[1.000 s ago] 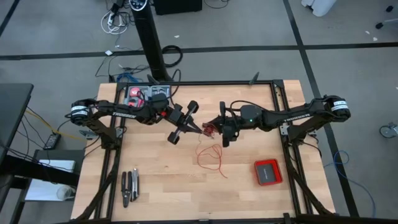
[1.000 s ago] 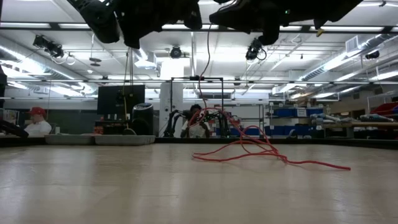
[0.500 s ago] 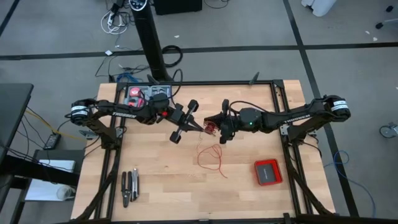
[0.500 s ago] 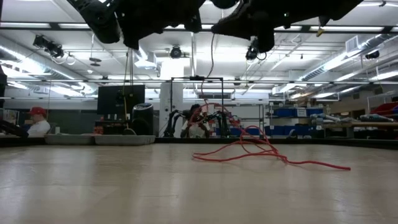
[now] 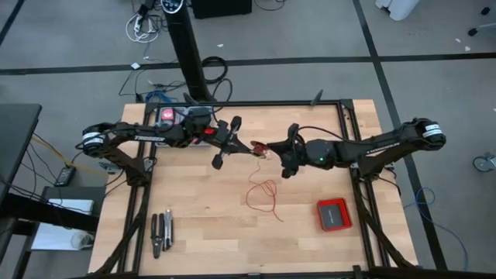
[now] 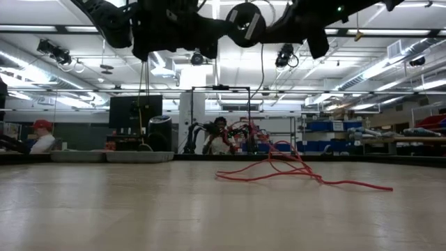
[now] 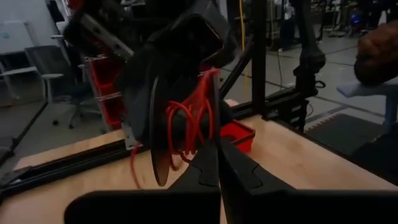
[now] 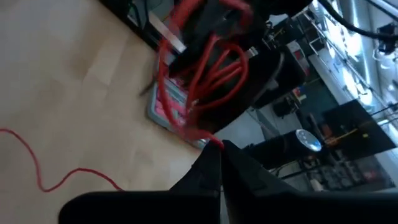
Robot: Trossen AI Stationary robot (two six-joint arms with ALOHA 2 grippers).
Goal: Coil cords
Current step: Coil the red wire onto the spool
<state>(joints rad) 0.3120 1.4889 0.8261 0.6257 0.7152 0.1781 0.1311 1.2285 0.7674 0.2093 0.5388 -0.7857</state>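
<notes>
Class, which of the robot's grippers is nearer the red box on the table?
Right. The right gripper is above the table's middle, diagonally across from the red box; the left gripper sits just beyond it, farther away.

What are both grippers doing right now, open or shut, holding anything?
Left gripper: shut, holding the red wire's spool by its rim.
Right gripper: shut on the red wire.

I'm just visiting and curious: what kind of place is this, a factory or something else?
Most likely a robotics lab or workshop. Two robot arms work over a wooden table, handling a red wire. Behind it is a big hall with strip lights, shelves with blue bins and a seated person.
</notes>
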